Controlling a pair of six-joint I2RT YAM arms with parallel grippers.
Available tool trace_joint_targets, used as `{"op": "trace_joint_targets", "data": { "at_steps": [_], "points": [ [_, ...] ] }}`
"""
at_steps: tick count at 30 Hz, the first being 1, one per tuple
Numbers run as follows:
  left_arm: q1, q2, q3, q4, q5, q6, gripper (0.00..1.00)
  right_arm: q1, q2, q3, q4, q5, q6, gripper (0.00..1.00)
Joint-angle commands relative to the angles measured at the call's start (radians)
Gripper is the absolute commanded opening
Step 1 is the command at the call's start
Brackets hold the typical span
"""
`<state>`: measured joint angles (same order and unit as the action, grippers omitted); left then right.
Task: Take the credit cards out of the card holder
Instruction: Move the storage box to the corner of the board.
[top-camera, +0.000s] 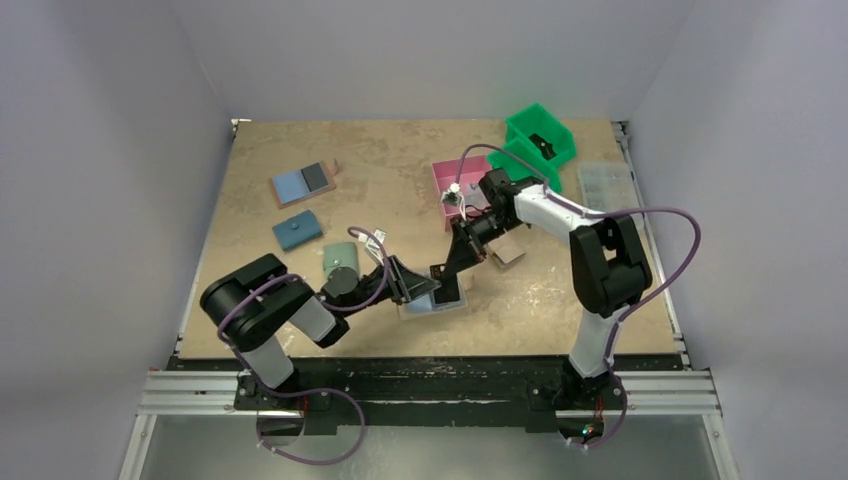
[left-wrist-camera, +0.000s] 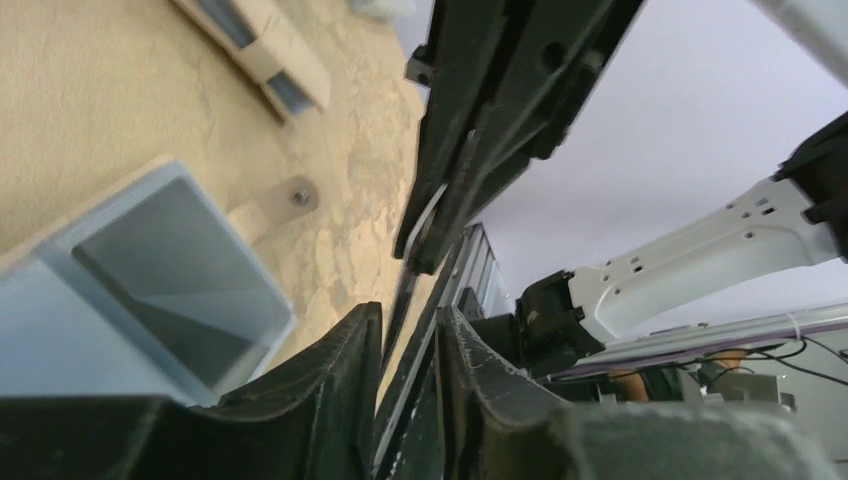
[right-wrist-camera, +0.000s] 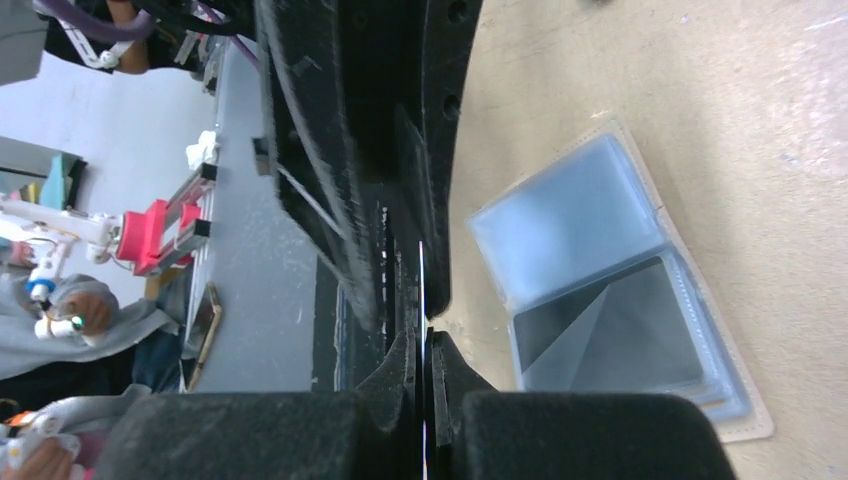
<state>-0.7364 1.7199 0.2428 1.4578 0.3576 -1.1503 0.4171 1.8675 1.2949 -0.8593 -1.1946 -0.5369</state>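
Observation:
The card holder (top-camera: 418, 309) lies open on the table near the front, its pale blue and dark grey panels up (right-wrist-camera: 600, 290) (left-wrist-camera: 150, 280). A thin dark credit card (right-wrist-camera: 421, 280) (left-wrist-camera: 420, 372) stands edge-on just above it, between the two grippers. My right gripper (top-camera: 446, 268) (right-wrist-camera: 422, 340) is shut on the card's far end. My left gripper (top-camera: 424, 286) (left-wrist-camera: 412, 312) straddles the near end with its jaws slightly apart, and a gap shows beside the card. The right gripper's fingers (left-wrist-camera: 470, 130) show just ahead in the left wrist view.
Three other holders lie at the back left: blue and black (top-camera: 303, 183), teal (top-camera: 297, 231) and pale green. A tan wallet (top-camera: 510, 250) lies under the right arm. A pink tray (top-camera: 455, 180), green bins (top-camera: 540, 135) and a clear box (top-camera: 607, 185) stand at the back right.

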Motion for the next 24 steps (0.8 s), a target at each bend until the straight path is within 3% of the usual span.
{"op": "trace_joint_targets", "data": {
  "at_steps": [1,5,9,13,17,24],
  "points": [
    [0.016,-0.204,0.006,-0.092,-0.073,0.079,0.37,-0.047,-0.063,0.076,-0.096,0.04,-0.131,0.0],
    [0.056,-0.467,0.062,-0.558,-0.156,0.217,0.61,-0.131,-0.185,0.097,-0.07,0.117,-0.138,0.0],
    [0.069,-0.697,0.182,-0.993,-0.328,0.353,0.97,-0.23,-0.235,0.19,-0.041,0.241,-0.123,0.0],
    [0.093,-0.809,0.211,-1.099,-0.392,0.388,0.99,-0.347,-0.192,0.382,-0.002,0.375,-0.111,0.0],
    [0.12,-0.798,0.235,-1.119,-0.373,0.387,0.99,-0.457,-0.112,0.544,0.091,0.509,-0.057,0.0],
    [0.127,-0.681,0.328,-1.148,-0.362,0.426,0.99,-0.507,0.015,0.561,0.418,0.788,0.091,0.0]
  ]
}}
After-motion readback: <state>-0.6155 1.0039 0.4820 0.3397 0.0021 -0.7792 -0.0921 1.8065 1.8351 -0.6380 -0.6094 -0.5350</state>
